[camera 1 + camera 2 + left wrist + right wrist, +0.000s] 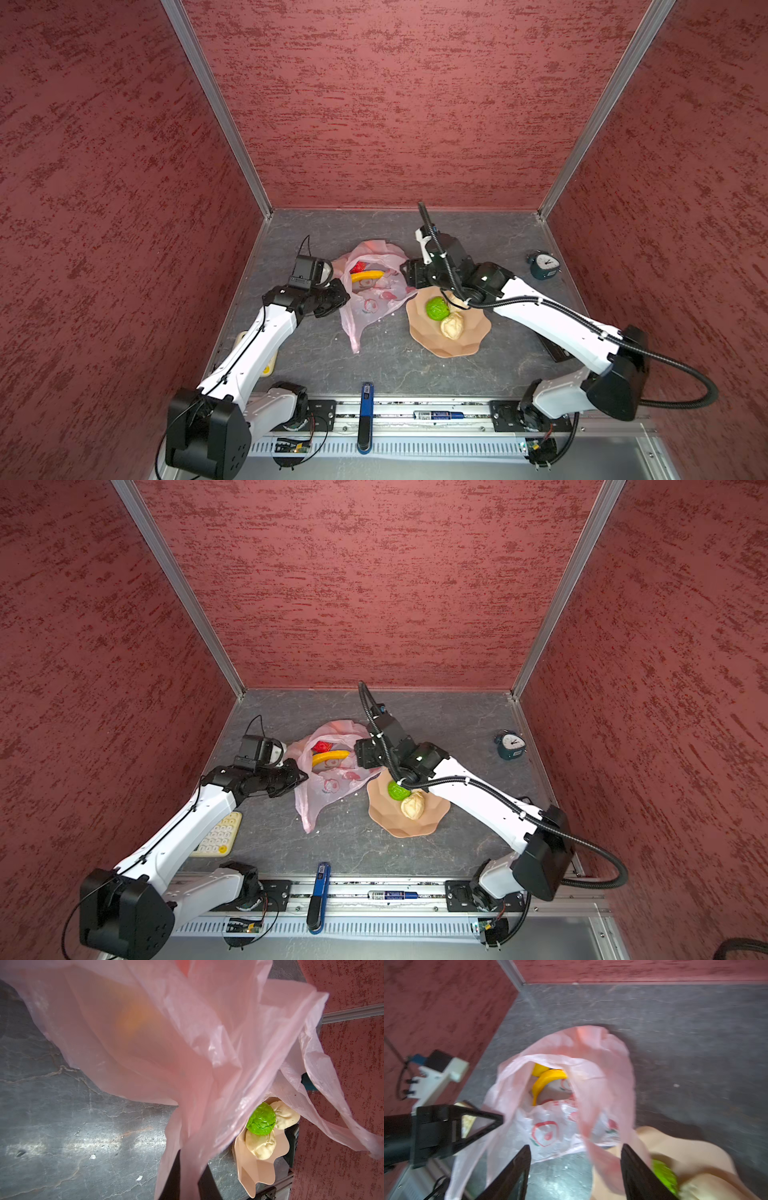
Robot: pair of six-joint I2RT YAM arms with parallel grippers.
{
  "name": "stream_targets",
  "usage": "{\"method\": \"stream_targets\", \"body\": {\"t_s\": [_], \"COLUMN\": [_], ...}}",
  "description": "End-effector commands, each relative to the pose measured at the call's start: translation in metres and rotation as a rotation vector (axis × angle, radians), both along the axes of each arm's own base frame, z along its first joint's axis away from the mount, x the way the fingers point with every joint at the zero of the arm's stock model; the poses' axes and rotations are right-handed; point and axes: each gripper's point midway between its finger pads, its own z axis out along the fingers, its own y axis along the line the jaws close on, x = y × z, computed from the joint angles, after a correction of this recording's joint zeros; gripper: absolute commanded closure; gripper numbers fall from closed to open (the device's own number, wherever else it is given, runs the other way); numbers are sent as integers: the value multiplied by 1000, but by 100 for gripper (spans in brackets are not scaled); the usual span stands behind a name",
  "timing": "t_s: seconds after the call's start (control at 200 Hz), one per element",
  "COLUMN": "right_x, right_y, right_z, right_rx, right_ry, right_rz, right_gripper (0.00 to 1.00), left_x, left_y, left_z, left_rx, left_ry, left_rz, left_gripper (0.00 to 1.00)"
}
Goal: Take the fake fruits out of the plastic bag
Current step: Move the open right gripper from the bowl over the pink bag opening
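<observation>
Fingers (pixel 169 1180) of left gripper (pixel 190 1167) pinch plastic bag (pixel 166 1043); right gripper (pixel 575 1155) tilts over it, fingers (pixel 637 1176) spread.

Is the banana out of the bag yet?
No, the banana lies inside the open mouth of the bag, not on the dish.

plastic bag (pixel 358 320): thin translucent crinkly film | desk (pixel 324 365): matt veined stone-look | dish (pixel 465 345): smooth matt | green ball (pixel 436 308): lumpy, slight sheen | walls (pixel 395 104): rough textured coating | corner post (pixel 217 104): metal
</observation>
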Motion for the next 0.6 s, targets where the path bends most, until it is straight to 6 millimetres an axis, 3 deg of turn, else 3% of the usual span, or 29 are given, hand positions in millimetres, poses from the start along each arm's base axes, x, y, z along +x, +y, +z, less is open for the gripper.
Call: {"method": "stream_targets", "body": {"t_s": [0.0, 0.11, 0.245, 0.406, 0.596], "right_x": [-10, -18, -14, 5, 37], "right_y": [50, 77, 89, 96, 116], "right_z": [-13, -33, -71, -103, -129], "right_rx": [30, 30, -33, -110, -128], "right_ry": [13, 48, 98, 105, 104], "right_rz": [130, 210, 227, 183, 105], "right_gripper": [34, 37, 46, 52, 49], "left_x": [-8, -10, -9, -6, -12], "left_y": [2, 0, -1, -5, -9], "left_z": [-8, -13, -15, -8, -14], "left_rx": [27, 37, 34, 10, -5], "left_ry": [33, 46, 45, 16, 35], "left_rz": [15, 12, 19, 16, -3], "left_gripper": [87, 87, 87, 87, 88]}}
